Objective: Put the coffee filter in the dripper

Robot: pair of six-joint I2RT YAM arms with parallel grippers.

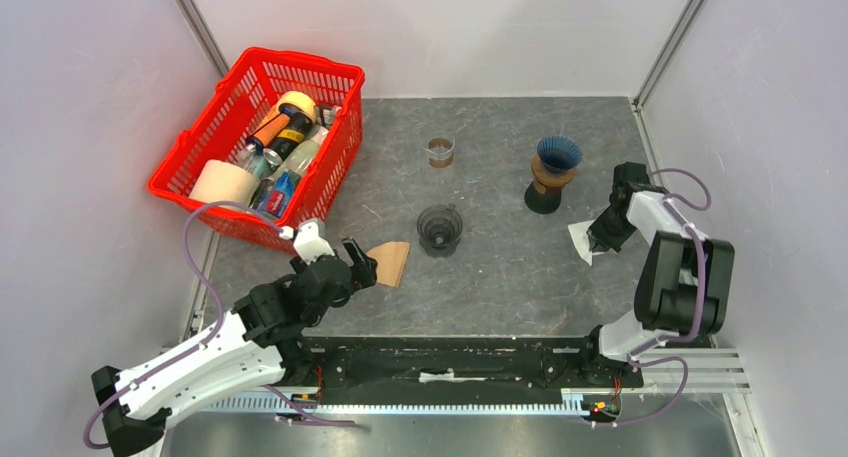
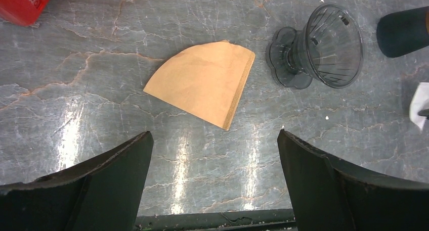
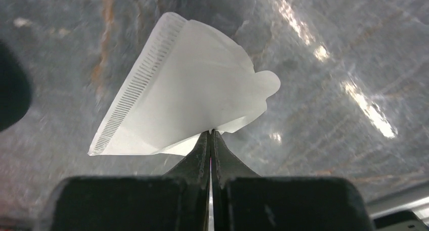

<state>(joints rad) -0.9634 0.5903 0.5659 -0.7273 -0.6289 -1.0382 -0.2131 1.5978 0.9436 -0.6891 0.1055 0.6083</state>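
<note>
Left gripper (image 2: 215,140): filter (image 2: 202,84) flat on table (image 2: 66,104), just ahead of it. Dripper (image 2: 329,44) ahead-right, beside filter, not touching. Basket (image 2: 20,3) far ahead-left. Right gripper (image 3: 211,135): second filter (image 3: 187,99) at its tips, spreading ahead-left.

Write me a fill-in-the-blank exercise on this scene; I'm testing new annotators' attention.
The right gripper is shut on a filter that is ____. The flat filter on the table before the open left gripper is ____. The dark dripper beside it is ____ inside. The basket of bottles is ____.
Missing words: white, brown, empty, red.
</note>
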